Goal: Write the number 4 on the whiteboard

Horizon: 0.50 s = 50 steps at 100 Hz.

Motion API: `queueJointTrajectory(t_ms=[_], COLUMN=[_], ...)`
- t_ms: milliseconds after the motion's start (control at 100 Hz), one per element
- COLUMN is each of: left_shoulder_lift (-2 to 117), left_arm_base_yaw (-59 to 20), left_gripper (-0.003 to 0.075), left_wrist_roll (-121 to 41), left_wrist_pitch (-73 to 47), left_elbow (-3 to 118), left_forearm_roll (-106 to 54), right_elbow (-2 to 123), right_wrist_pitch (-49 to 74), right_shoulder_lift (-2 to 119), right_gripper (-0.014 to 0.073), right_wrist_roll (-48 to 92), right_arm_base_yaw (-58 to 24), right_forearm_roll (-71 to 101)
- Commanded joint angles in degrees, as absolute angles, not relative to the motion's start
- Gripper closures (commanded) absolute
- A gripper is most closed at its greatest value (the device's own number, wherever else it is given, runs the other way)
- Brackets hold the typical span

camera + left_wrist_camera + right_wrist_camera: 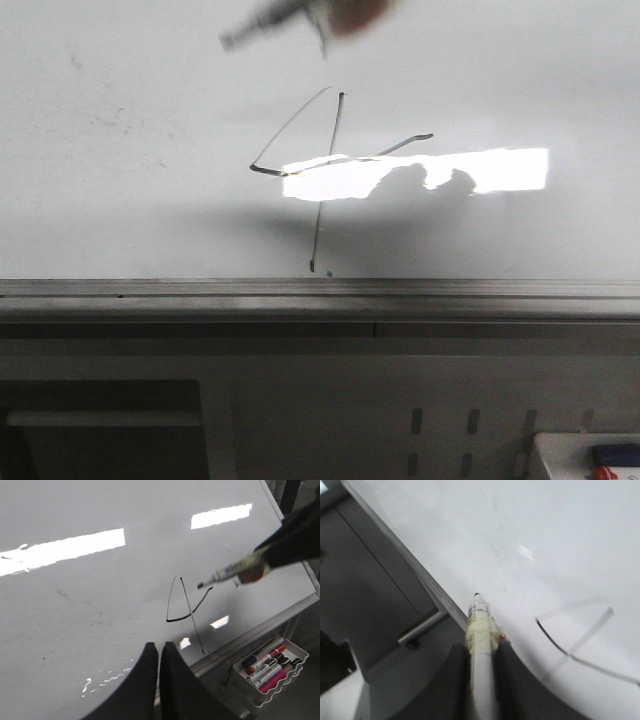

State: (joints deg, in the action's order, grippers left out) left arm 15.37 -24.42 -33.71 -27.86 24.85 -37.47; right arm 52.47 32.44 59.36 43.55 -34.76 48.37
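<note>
The number 4 stands in thin dark strokes on the glossy whiteboard, just above its grey edge rail. In the left wrist view the number 4 lies beyond my left gripper, which is shut and holds nothing. My right gripper is shut on a marker with a taped barrel. That marker hangs with its tip up and to the left of the 4, seemingly off the board. In the front view the marker is a blur at the top edge.
A white tray of several markers hangs below the rail at the right, and its corner shows in the front view. A grey perforated panel lies under the board. Bright glare crosses the crossbar.
</note>
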Motion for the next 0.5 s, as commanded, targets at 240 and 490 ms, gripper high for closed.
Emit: queueJointTrajectory(t_ms=[240, 490], left_shoulder_lift=[27.62, 38.93], left_arm_base_yaw=[-24.24, -25.31], left_gripper=[0.0329, 0.0317], left_wrist_roll=[-44.69, -59.85], left_wrist_pitch=[-40.14, -58.69], left_elbow=[39.52, 50.65], left_forearm_roll=[-38.55, -45.34], right_elbow=[62.21, 62.21], right_wrist_pitch=[39.16, 40.11], right_shoulder_lift=[57.18, 62.02], right_gripper=[0.0638, 0.0638], right_wrist_roll=[43.67, 48.26], right_arm_base_yaw=[-41.1, -49.16], right_forearm_roll=[40.85, 38.14])
